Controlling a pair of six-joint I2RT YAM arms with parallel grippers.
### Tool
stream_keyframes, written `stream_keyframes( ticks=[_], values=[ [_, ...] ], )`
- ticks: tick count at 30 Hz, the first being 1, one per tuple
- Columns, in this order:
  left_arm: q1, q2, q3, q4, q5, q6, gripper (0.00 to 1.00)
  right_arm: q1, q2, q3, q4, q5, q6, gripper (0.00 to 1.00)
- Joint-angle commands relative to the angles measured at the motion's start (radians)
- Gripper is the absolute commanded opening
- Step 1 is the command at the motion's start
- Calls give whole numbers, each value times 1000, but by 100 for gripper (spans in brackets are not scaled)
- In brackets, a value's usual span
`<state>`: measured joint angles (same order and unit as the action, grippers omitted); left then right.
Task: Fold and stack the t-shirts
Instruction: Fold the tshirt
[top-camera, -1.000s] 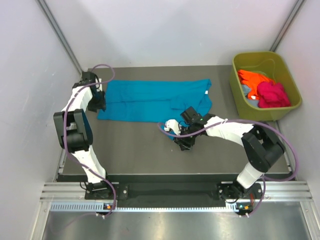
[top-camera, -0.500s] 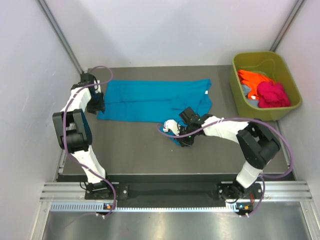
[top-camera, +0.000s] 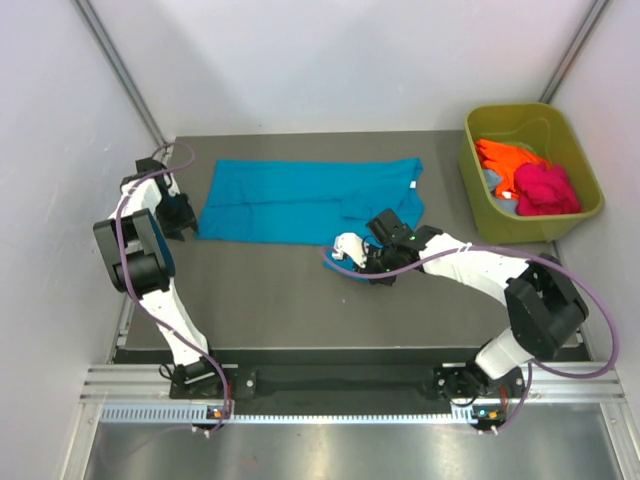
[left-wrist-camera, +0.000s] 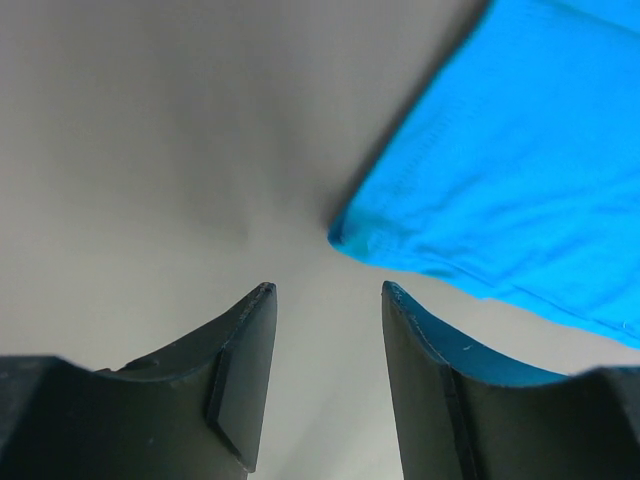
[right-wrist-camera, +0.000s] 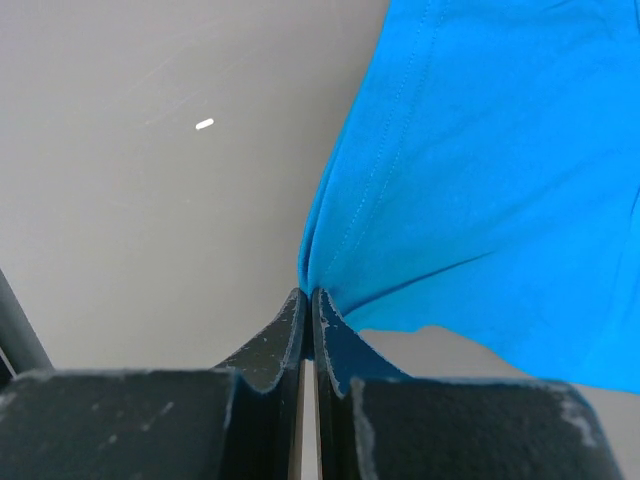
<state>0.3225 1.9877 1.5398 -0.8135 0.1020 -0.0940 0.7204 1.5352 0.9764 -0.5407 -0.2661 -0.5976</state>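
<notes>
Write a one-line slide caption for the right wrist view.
Right gripper shut on a pinched edge of the teal-blue cloth t-shirt, grey tabletop alongside.

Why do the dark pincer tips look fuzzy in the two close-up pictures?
Left wrist view: the left pincer sits near the lens, its edges soft, and the teal t-shirt hem looks blurred. Right wrist view: the right pincer likewise soft, seams crisp. Top view: even light.

Teal t-shirt (right-wrist-camera: 480, 180) cut by frame edge; pinched fold hidden in right claw (right-wrist-camera: 308, 297).
</notes>
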Motion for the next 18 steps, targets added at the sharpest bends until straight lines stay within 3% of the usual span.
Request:
stream_keyframes(
  ticks=[1, 12, 16, 17, 18],
  values=[
    [13, 42, 45, -18, 71, -35, 52, 19, -23, 24, -36, 4, -13, 0],
    [32, 184, 129, -24, 168, -42, 51, 19, 2, 45, -33, 10, -19, 0],
    [32, 184, 125, -30, 177, -35, 34, 19, 6, 50, -33, 16, -21, 0],
    [33, 180, 120, -33, 177, -29, 19, 19, 5, 48, -31, 21, -21, 0],
    [38, 165, 105, -36, 182, -21, 10, 17, 0, 47, -33, 24, -22, 0]
  ],
)
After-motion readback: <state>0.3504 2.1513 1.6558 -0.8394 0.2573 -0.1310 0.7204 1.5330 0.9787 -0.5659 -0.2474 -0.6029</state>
